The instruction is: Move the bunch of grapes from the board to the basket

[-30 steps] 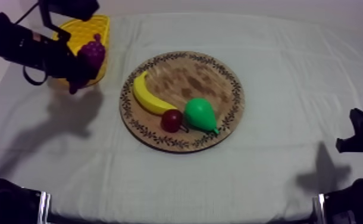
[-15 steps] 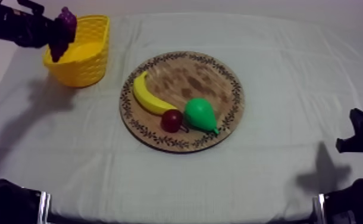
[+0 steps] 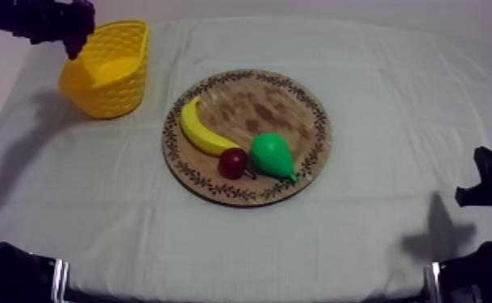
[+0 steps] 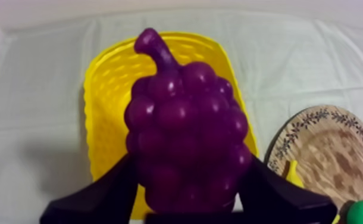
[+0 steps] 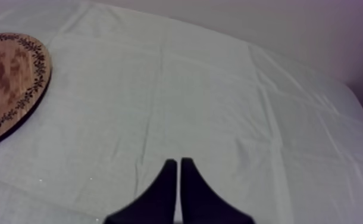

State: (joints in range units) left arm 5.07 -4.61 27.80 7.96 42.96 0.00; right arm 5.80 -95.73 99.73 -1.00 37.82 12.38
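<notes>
Now the left end effector (image 4: pixel 190 205) is clamped round the bunch of grapes (image 4: pixel 184 125), held at the upper left of the top view, above the yellow basket (image 3: pixel 108 80). Best, I judge, to centre it over the opening, lower it, then release. The right end effector (image 5: pixel 178 173), fingers together in a narrow wedge, hangs over the bare surface (image 5: pixel 219 89).

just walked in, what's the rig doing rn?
The left hand is shut on the bunch of grapes and holds it in the air over the yellow basket, not yet dropped in. The banana, the small red fruit and the pear lie on the wooden board. The right hand is shut on nothing, high over the cloth beside the board.
</notes>
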